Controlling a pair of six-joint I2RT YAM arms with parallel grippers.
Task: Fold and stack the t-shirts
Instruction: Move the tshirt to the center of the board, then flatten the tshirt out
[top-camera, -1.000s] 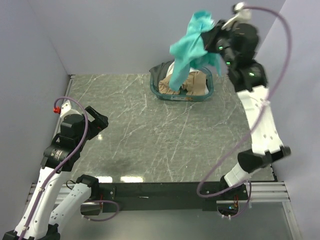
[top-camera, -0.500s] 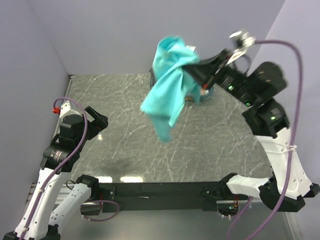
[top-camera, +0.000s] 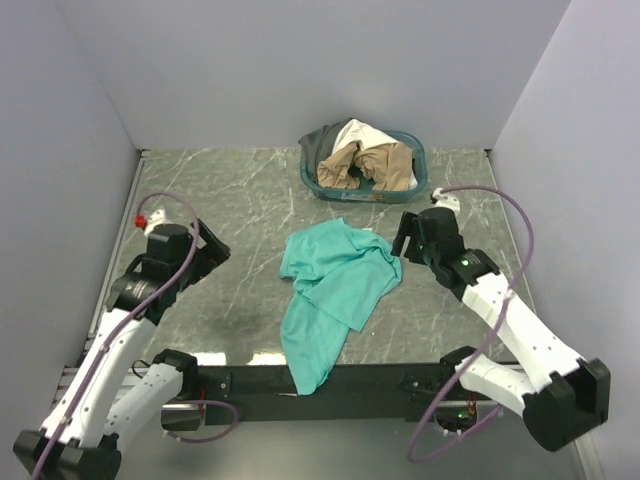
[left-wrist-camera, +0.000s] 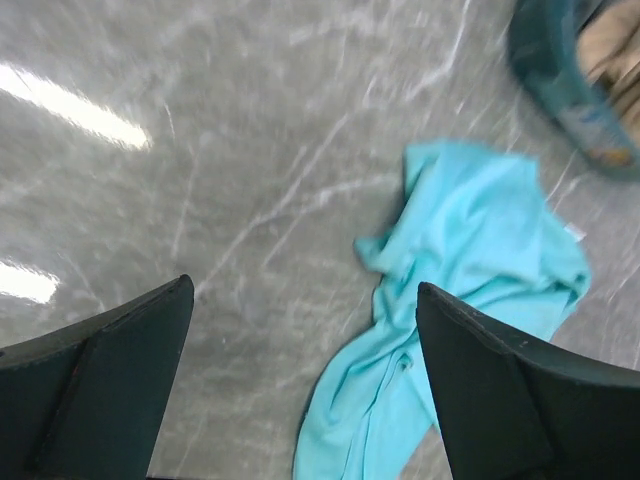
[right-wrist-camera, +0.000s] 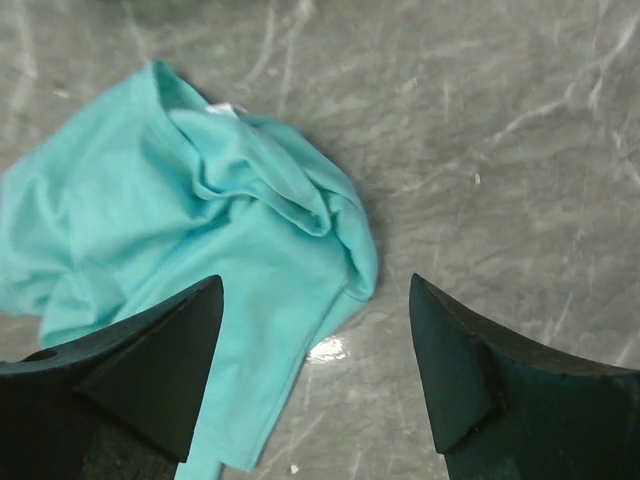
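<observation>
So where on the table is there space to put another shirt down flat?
The bare grey marble table between the open left gripper and the bright teal-green cloth t-shirt, running back to the oval teal-blue plastic basket, is free. The middle is crowded: the shirt sprawls to the near edge, beside the right gripper.

Top view of desk (top-camera: 240, 200). At centre lies the loose t-shirt (top-camera: 335, 285), spread toward 6 o'clock, tail reaching the near edge. At 12 o'clock, behind it and apart, sits the basket (top-camera: 310, 178), with heaped t-shirts (top-camera: 370, 160) inside. At 9 o'clock, left claw (top-camera: 207, 248), well apart from the shirt. At 3 o'clock, right claw (top-camera: 403, 238), just beside the shirt's edge.
</observation>
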